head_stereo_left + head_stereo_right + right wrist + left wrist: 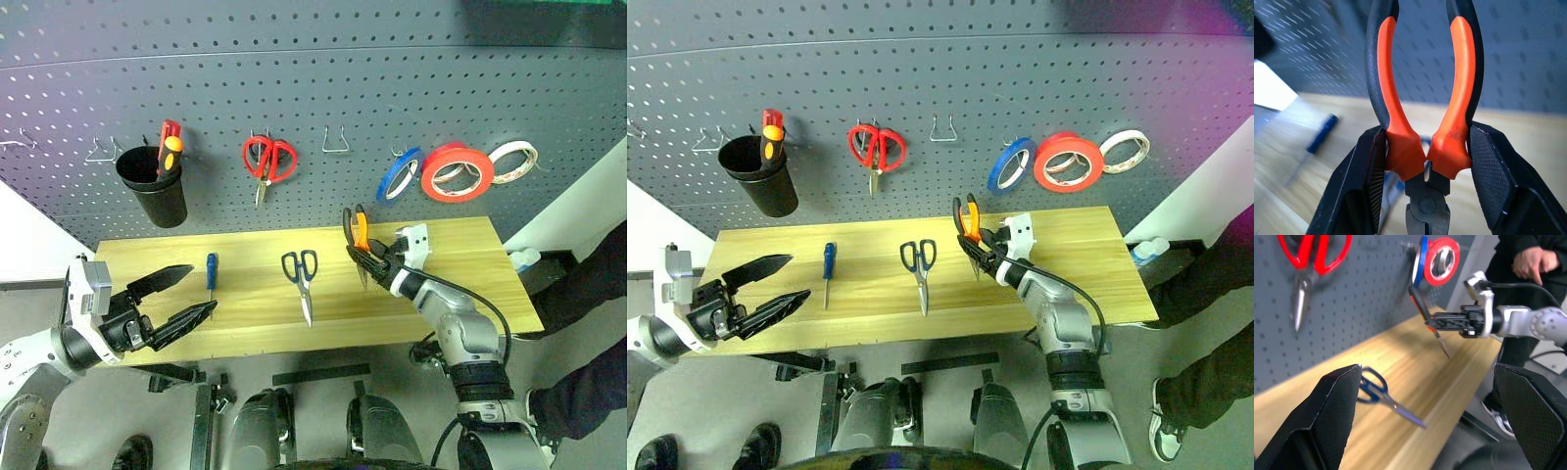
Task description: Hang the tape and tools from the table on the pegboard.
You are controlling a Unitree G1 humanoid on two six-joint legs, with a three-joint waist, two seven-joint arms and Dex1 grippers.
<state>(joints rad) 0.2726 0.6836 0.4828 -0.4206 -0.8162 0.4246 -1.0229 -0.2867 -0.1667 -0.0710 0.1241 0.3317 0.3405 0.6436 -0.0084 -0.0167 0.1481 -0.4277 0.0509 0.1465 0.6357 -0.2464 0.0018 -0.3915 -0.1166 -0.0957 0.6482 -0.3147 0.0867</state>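
A: Two tools lie on the long light wooden plank table [460,250], a third is gripped. The right gripper [364,257] has its two black fingers closed on the small orange-and-black-handled pliers [355,232], pinching the handles low down by the pivot; handles stand above the fingers, nose hangs below them, clear of the wood.

B: And the left gripper [201,292]?

A: Fingers spread wide, holding nothing. The slim blue-handled screwdriver [211,271] lies just beyond its fingertips; the dark blue-handled scissors [302,275] lie between the two grippers, blades pointing toward the near edge.

B: What sits past the right fingers?

A: The dark grey pegboard with rows of small holes [313,88]. On it: the thick orange-red roll of tape [457,172] already hanging, a blue tape ring [400,175] touching its left side, a pale thin ring [513,162] on its right. Further left, a bare wire hook [336,140], red-handled scissors [268,162], and a black cup [153,186] holding a red-and-yellow-handled screwdriver [168,150].

B: Anything crowding the room?

A: A person in dark clothes [1215,294] stands off the table's right end. The left wrist view shows their hand [1534,262] behind the right arm; the right wrist view shows the pliers' pivot between the finger pads [1369,183], with the screwdriver blurred beyond
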